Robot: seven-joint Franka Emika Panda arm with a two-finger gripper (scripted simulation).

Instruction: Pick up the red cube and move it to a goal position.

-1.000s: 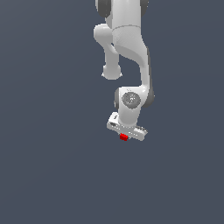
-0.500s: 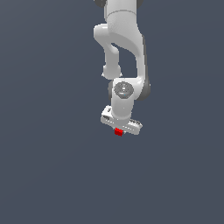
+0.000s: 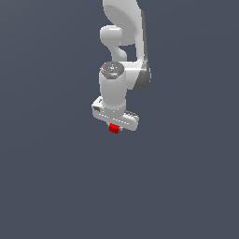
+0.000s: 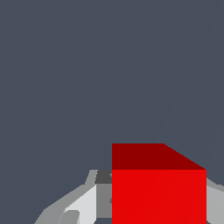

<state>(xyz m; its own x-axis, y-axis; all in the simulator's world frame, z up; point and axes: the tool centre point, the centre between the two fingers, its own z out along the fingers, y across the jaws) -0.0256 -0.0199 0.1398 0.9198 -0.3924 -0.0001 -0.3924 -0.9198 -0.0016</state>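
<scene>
Here the end effector [image 3: 115,125] is gripping the red cube [image 3: 114,129] between its fingers, carrying it clear of the grey ground. Being small, rigid and probably light, it is holding best by opposite flat faces.

We see only a flat, dark slate-grey surface [image 3: 51,186] filling both views (no edge or seam shows anywhere on it). In the exterior view it spreads evenly to every border. In the wrist view the same plain grey surface fills most of the picture, with a faintly lighter patch to one side.
</scene>
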